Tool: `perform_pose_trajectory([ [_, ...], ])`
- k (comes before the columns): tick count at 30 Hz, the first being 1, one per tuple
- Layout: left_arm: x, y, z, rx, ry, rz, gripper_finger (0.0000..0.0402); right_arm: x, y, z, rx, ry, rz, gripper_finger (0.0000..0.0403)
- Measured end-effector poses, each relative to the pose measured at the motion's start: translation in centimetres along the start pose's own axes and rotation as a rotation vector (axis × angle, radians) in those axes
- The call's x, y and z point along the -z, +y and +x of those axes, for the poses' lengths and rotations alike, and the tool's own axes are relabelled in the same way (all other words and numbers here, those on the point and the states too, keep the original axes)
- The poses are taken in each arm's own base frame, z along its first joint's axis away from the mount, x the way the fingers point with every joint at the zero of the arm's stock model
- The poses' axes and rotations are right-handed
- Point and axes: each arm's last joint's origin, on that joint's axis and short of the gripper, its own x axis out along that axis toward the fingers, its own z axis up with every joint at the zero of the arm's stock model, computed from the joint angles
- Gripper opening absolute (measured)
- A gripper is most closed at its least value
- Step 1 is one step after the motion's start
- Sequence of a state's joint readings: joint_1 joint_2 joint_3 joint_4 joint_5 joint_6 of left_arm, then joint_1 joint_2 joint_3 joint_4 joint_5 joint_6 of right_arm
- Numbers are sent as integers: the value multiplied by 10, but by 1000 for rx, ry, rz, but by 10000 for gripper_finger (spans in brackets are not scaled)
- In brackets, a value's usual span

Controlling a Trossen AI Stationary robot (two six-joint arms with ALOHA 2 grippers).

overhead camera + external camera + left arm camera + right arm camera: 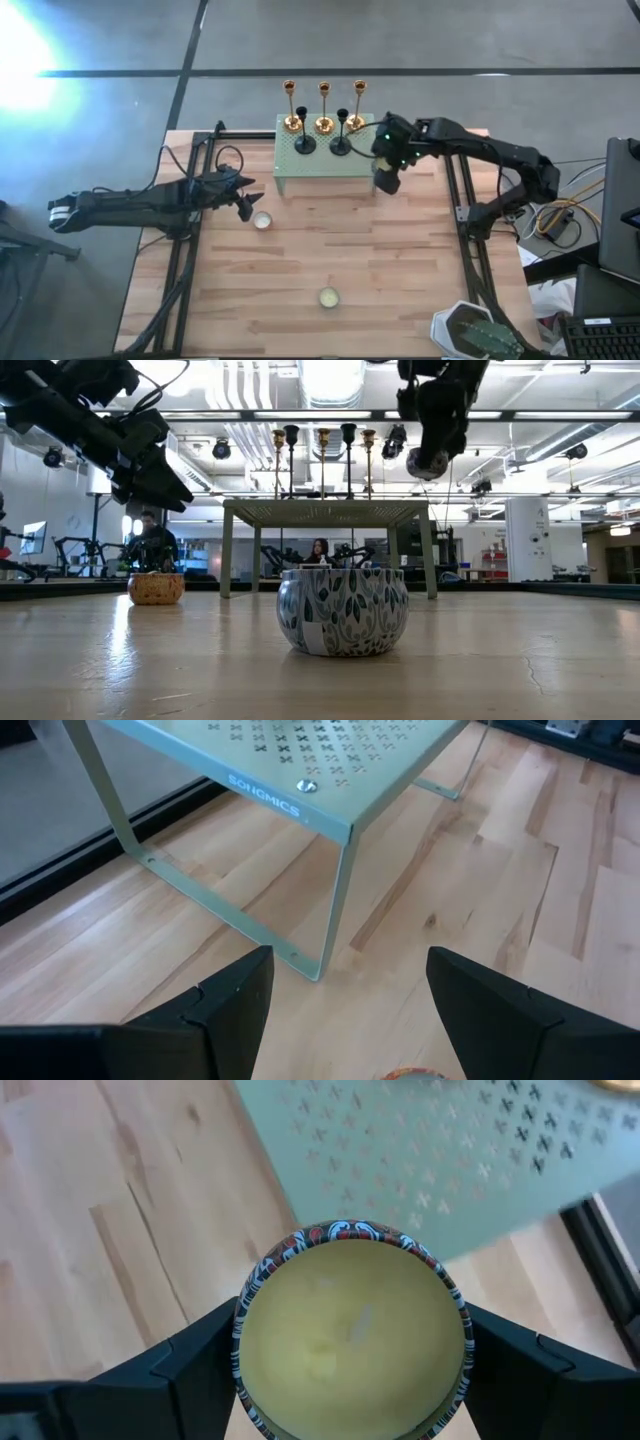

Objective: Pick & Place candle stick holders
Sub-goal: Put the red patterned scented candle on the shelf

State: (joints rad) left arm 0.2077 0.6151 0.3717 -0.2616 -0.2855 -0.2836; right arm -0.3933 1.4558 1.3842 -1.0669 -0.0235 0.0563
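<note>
**Slender holders on the stand, with a tin in the right jaws**

The 5 candle stick holders (323,118) stand close together along the far edge of the green perforated stand (325,160): 3 gold ones behind, 2 shorter black ones in front. The right gripper (352,1355) hangs just off the stand's right edge, fingers spread wide around a round candle tin (352,1330), so it is occupied. The left gripper (345,1010) waits with jaws apart and empty above the table (400,260), well left of the stand, near another small candle tin (262,220). Judged by shape, each holder is stiff, light metal, slender on a wider round base and easily tipped into its neighbours. The polished gold stems look slippery. The likeliest hold is low on the stem, just above the base, fingers approaching from the open front side.
</note>
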Motion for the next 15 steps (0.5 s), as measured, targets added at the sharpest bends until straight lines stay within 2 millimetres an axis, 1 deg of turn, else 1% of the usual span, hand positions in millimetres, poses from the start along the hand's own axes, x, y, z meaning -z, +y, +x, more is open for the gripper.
perform_pose_trajectory([
  [3,0,0,0,0,0,0,268,-10,-4,5,-8,10,-32,292],
  [9,0,0,0,0,0,0,268,-29,-5,18,3,101,-130,292],
  [15,0,0,0,0,0,1,268,-44,-5,26,1,113,-196,292],
])
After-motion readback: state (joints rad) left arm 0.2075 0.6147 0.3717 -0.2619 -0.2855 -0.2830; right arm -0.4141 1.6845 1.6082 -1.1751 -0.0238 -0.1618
